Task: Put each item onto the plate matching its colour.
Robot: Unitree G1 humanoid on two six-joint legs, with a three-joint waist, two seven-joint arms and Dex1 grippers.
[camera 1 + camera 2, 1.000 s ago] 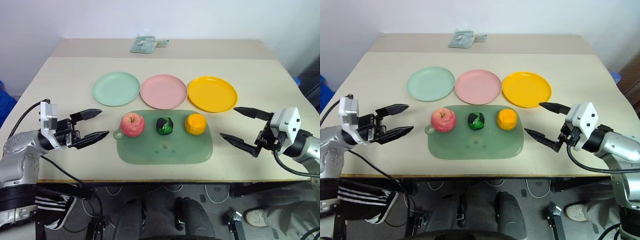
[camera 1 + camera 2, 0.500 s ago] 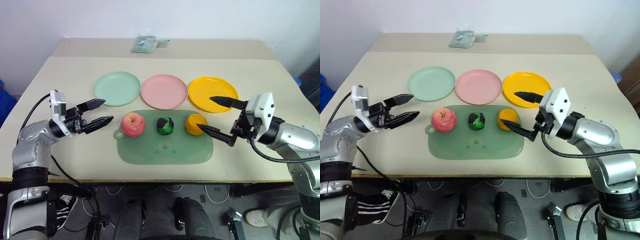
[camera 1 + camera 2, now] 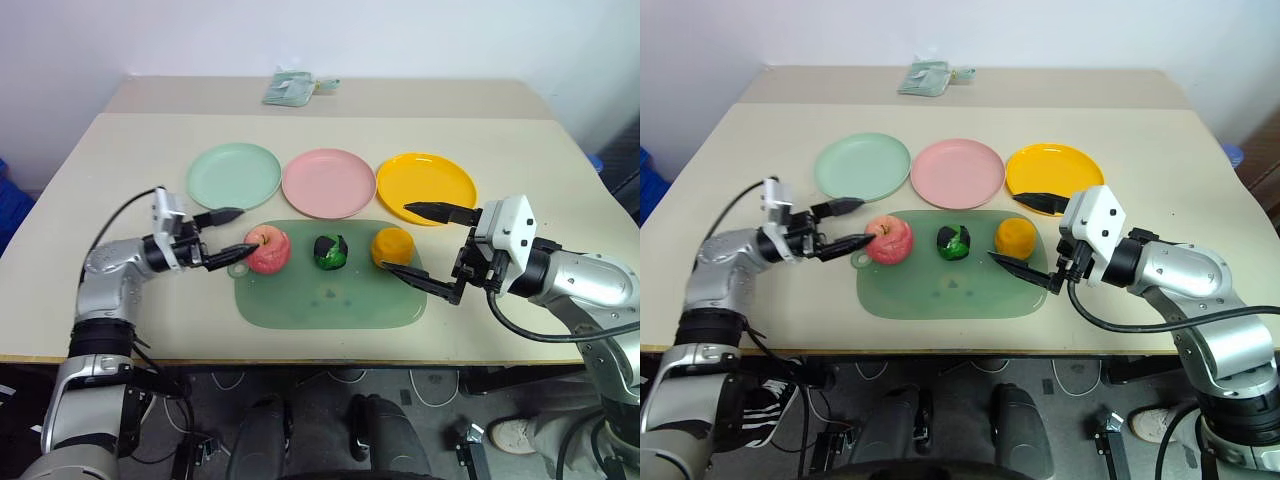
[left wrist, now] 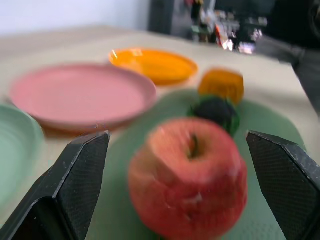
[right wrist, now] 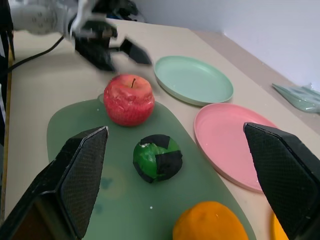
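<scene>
A pinkish-red apple (image 3: 266,249), a dark green lumpy ball (image 3: 329,251) and an orange-yellow fruit (image 3: 391,247) lie in a row on a translucent green mat (image 3: 330,300). Behind them stand a mint green plate (image 3: 233,176), a pink plate (image 3: 328,182) and an orange-yellow plate (image 3: 425,187), all bare. My left gripper (image 3: 248,231) is open at the apple's left side, and the apple (image 4: 190,175) is just ahead of its fingertips. My right gripper (image 3: 394,238) is open, one finger behind the orange fruit (image 5: 210,222) and one in front of it.
A folded pale green packet (image 3: 290,88) lies at the table's far edge. The mat's near half (image 3: 940,295) is bare. A black cable (image 3: 115,215) arcs over the table beside my left arm. A person's shoe (image 3: 515,432) shows under the table at the front right.
My left gripper moved right, up to the apple. My right gripper swung left until its fingers flank the orange fruit. Both stayed open; no item moved.
</scene>
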